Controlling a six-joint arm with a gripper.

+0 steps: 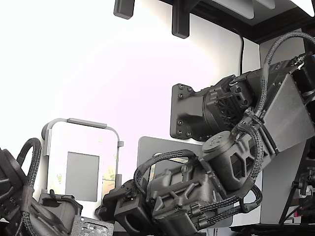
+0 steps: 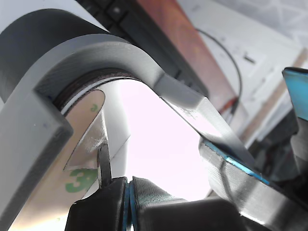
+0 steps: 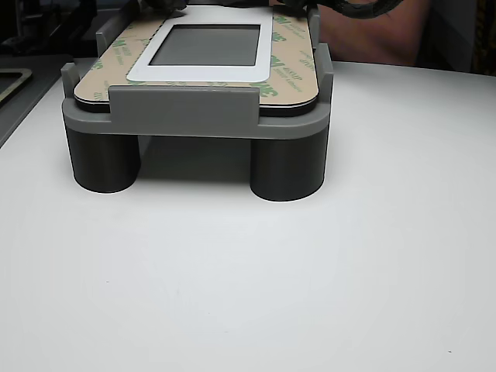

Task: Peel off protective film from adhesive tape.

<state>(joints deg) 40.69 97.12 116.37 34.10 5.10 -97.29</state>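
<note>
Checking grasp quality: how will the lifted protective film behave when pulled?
The protective film looks thin and glossy, so probably floppy and slippery. Its raised flap bends, so it likely curls rather than holding shape. Probably very light.

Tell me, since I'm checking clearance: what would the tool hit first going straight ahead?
Probably the glossy tan liner film with green print at the grey fixture's rounded corner; the tool looks nearly touching it, though depth is unclear.
</note>
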